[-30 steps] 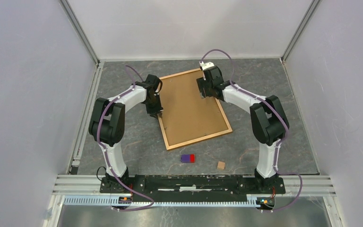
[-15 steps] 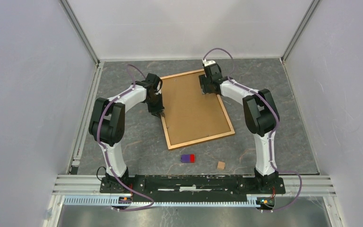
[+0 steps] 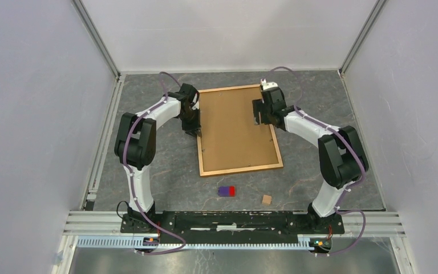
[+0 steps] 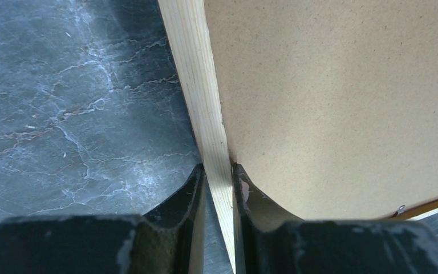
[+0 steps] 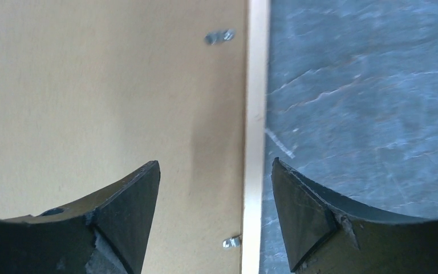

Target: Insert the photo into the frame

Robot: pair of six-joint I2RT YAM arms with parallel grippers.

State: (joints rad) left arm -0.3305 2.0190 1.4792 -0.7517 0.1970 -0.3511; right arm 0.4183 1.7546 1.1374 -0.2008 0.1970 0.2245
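The frame of light wood lies flat on the grey table with a plain brown backing board filling it. The photo is hidden. My left gripper is shut on the frame's left rail; in the left wrist view one finger presses its outer edge and the other its inner edge beside the board, with the left gripper low at the table. My right gripper hovers open over the right rail. In the right wrist view the right gripper straddles that rail and holds nothing.
A small purple-and-red object and a small wooden block lie on the table in front of the frame. Small metal tabs sit along the inner edge of the right rail. Grey walls close in the table on three sides.
The frame has turned from slanted to nearly square with the table, held by the left gripper. The right gripper has moved right to the frame's right rail and opened a little wider.
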